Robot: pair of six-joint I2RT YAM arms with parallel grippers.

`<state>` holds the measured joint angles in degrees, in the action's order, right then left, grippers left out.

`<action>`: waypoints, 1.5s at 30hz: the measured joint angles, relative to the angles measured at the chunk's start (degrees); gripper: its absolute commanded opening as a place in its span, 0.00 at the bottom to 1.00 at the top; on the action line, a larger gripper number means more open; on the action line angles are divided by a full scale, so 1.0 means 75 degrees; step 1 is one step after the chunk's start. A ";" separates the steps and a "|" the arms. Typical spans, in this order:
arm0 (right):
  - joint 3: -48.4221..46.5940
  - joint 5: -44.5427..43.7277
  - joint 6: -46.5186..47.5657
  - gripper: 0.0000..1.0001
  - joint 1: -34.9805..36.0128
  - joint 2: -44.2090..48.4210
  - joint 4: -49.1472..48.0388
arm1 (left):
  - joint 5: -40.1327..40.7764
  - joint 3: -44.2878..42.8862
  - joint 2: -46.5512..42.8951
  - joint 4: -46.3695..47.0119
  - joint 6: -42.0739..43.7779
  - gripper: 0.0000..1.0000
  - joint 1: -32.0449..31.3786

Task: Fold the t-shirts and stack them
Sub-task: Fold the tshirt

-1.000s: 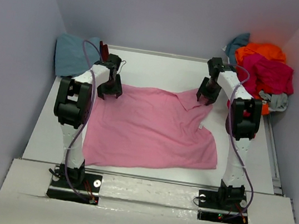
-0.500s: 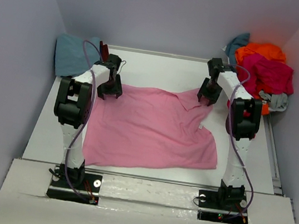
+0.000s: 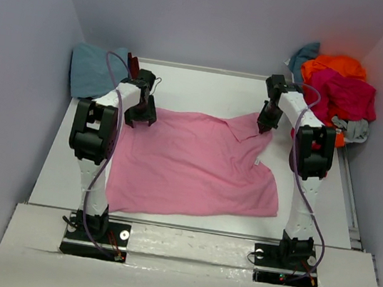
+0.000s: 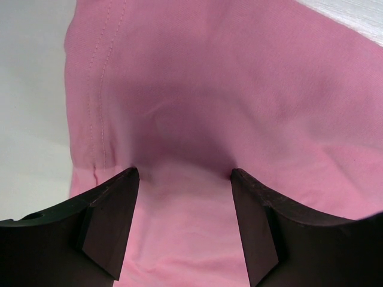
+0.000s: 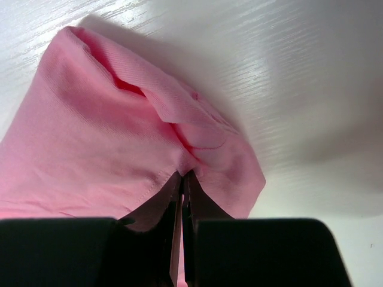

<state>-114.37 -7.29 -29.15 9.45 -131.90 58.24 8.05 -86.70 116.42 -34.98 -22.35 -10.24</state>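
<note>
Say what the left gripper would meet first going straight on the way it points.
The pink t-shirt: the open left gripper points down at the cloth beside a stitched hem. Whether the tips already touch it is unclear.

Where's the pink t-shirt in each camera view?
Top external: pink t-shirt spread across mid-table, between the arms.
Left wrist: it fills most of the frame, beneath the open left tool.
Right wrist: left and centre, edge pinched by the shut right tool.
Shared landmark: the white table.
</note>
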 measured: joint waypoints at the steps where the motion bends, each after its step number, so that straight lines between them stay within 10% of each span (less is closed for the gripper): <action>1: 0.0000 0.0000 0.0000 0.07 0.0000 0.0003 0.0003 | 0.0009 0.0000 0.0000 0.0003 0.0000 0.74 0.0000; 36: 0.0015 0.0239 0.0128 0.07 0.0000 0.0769 0.0265 | 0.1017 -0.3034 0.2139 0.0076 0.0385 0.75 0.0440; 45: 0.0015 0.0262 0.0149 0.07 0.0000 0.0769 0.0405 | 0.0842 -0.2224 0.1772 0.0787 0.0277 0.26 0.0495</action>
<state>-114.26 -5.32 -28.03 9.45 -126.13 61.28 14.37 -103.37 129.71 -29.08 -20.27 -6.52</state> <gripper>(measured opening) 0.076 0.455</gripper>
